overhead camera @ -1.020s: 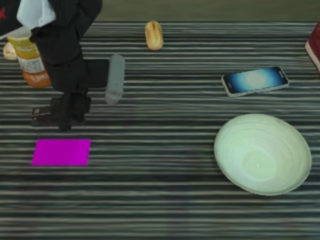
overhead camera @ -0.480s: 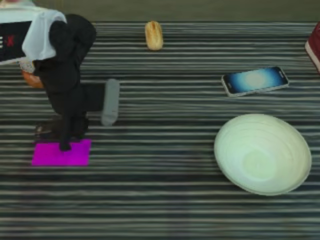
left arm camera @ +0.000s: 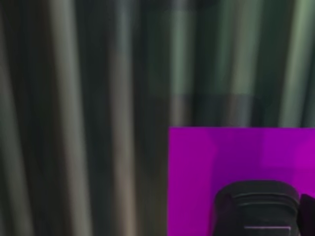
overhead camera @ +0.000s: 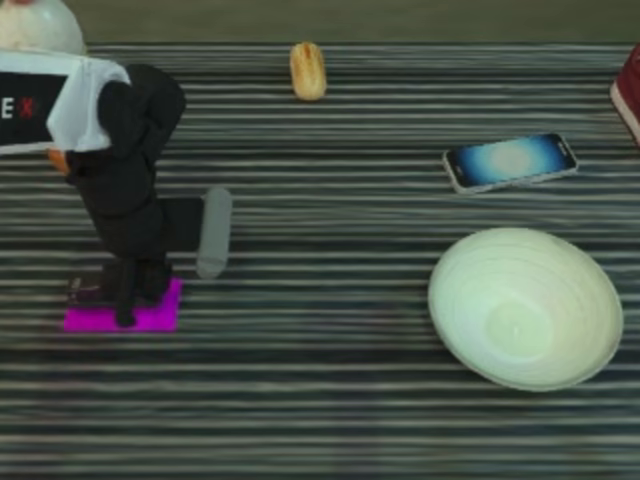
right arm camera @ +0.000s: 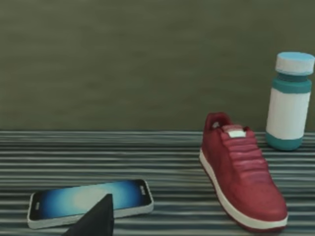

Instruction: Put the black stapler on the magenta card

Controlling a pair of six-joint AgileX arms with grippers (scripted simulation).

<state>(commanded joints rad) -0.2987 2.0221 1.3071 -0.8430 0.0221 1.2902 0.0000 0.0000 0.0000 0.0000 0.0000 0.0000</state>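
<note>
The magenta card (overhead camera: pixel 155 318) lies flat at the table's left, partly under my left arm. My left gripper (overhead camera: pixel 128 300) is low over the card's far edge, shut on the black stapler (overhead camera: pixel 88 291), which pokes out to the left beneath it. In the left wrist view the stapler's dark end (left arm camera: pixel 256 211) sits over the magenta card (left arm camera: pixel 197 172); I cannot tell whether it touches. My right arm is out of the top view; only a dark tip of my right gripper (right arm camera: pixel 98 221) shows in its wrist view.
A phone (overhead camera: pixel 510 160) lies at the right, with a pale green bowl (overhead camera: pixel 525 305) nearer the front. A bread roll (overhead camera: pixel 308 70) sits at the back. A red shoe (right arm camera: pixel 241 182) and a white-and-teal bottle (right arm camera: pixel 290 101) stand at the far right.
My left gripper carried the stapler toward the table's front, from behind the card to over its far edge, and has come lower.
</note>
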